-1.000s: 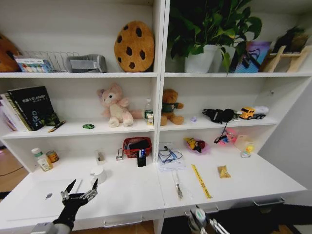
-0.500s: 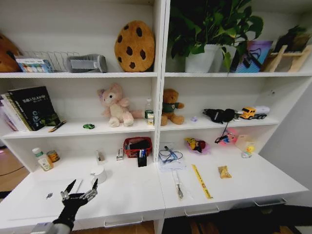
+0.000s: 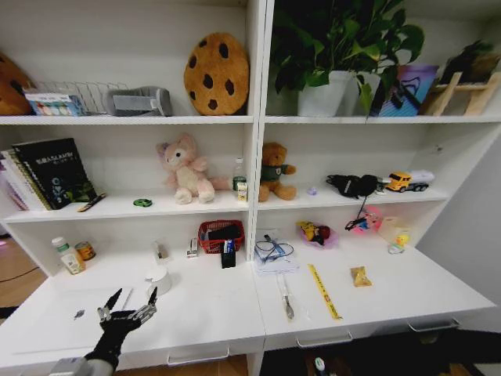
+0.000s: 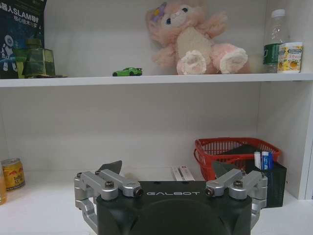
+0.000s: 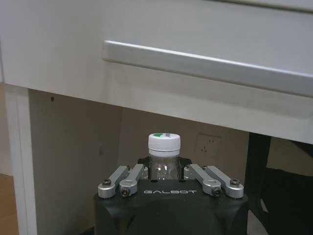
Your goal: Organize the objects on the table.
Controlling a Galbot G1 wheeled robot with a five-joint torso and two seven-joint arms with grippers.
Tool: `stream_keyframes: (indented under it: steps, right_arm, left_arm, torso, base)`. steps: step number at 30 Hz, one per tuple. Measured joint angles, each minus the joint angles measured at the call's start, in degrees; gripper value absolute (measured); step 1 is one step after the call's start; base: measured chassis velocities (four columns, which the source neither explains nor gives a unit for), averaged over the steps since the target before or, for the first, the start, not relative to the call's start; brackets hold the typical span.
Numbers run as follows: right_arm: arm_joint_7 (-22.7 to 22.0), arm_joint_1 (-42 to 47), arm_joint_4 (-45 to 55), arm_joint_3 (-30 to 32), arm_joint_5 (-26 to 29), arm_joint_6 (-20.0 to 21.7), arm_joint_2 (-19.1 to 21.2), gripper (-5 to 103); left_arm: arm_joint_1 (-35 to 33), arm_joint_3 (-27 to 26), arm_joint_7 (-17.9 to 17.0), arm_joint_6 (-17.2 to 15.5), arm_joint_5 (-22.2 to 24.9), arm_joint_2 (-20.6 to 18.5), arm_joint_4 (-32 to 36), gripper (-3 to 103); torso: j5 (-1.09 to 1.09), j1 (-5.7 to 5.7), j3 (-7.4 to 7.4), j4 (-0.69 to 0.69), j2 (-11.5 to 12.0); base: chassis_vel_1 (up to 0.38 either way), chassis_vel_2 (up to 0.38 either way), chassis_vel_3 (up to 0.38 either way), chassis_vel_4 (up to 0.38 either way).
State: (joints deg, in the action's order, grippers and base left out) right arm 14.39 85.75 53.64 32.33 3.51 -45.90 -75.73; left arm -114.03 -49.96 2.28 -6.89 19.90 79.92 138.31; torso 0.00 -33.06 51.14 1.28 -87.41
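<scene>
My left claw (image 3: 131, 308) hangs well above the near left part of the table (image 3: 203, 309), its two dark fingers (image 3: 114, 298) spread wide with nothing between them. Just beyond it, toward the shelving, stands a small white cup (image 3: 158, 279), and a tiny dark scrap (image 3: 78, 315) lies on the white top off to its outer side. From my left wrist I look past those parted fingertips (image 4: 112, 166) to the red basket (image 4: 230, 149) at the back of the table, with a black box (image 4: 266, 174) in front of it and a drink can (image 4: 11, 173) at the far end. Above, on the shelf, sit the pink plush (image 4: 194, 38) and a little green toy car (image 4: 127, 72).

My right claw (image 5: 166, 172) is down below the table's edge, under a drawer handle (image 5: 205, 66), clamped around a clear bottle with a white cap (image 5: 164, 156)
</scene>
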Motion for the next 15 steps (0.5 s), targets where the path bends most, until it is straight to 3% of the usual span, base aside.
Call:
stream_keyframes:
  steps: [6, 15]
  right_arm:
    - [0.0, -6.1, -9.5, -0.8, -1.2, 0.0, -1.9, 27]
    - [-0.2, -11.8, -15.9, -0.7, -3.2, 0.0, -3.8, 27]
  left_arm:
    - [0.0, 0.0, 0.0, 0.0, 0.0, 0.0, 0.0, 100]
    - [0.0, 0.0, 0.0, 0.0, 0.0, 0.0, 0.0, 100]
  torso:
    - [-0.01, 0.0, 0.0, 0.02, 0.0]
    - [0.0, 0.0, -0.01, 0.01, 0.0]
  base:
    - [0.0, 0.0, 0.0, 0.0]
    - [0.0, 0.0, 0.0, 0.0]
